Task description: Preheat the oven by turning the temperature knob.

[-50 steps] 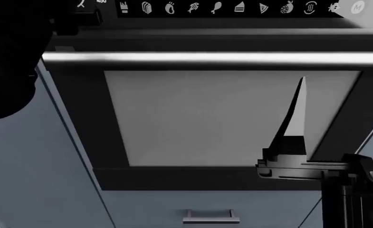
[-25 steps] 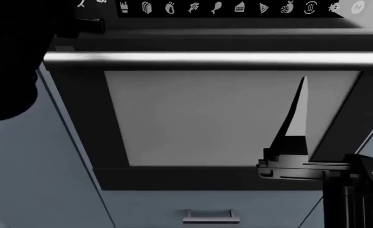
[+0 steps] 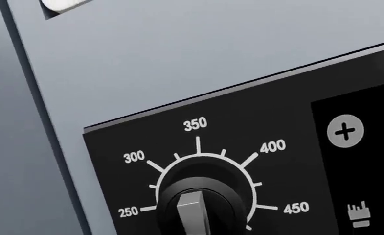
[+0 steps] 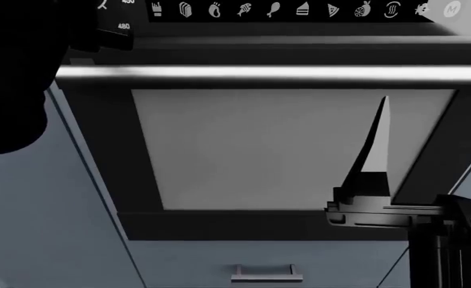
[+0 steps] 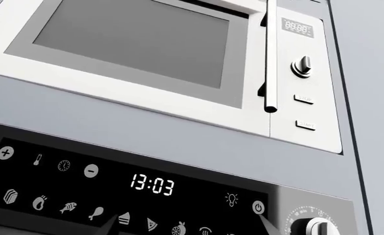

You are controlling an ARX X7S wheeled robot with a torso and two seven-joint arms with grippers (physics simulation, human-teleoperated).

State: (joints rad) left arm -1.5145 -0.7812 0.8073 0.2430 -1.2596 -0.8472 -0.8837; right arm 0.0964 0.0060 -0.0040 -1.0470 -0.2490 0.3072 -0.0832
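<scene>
Far left in the head view, our left arm (image 4: 19, 72) now covers less of the dial scale than 0.5 s ago: "480" shows; left fingers hidden, cannot tell. The temperature knob (image 3: 193, 208) is partly seen at the bottom of the left wrist view, top-left on the oven (image 4: 291, 147). The right gripper (image 4: 377, 153) is unmoved, fingers apart, empty.

Kitchen: built-in oven (image 4: 291, 150), microwave (image 5: 178, 63) above (blue-grey cabinetry).
</scene>
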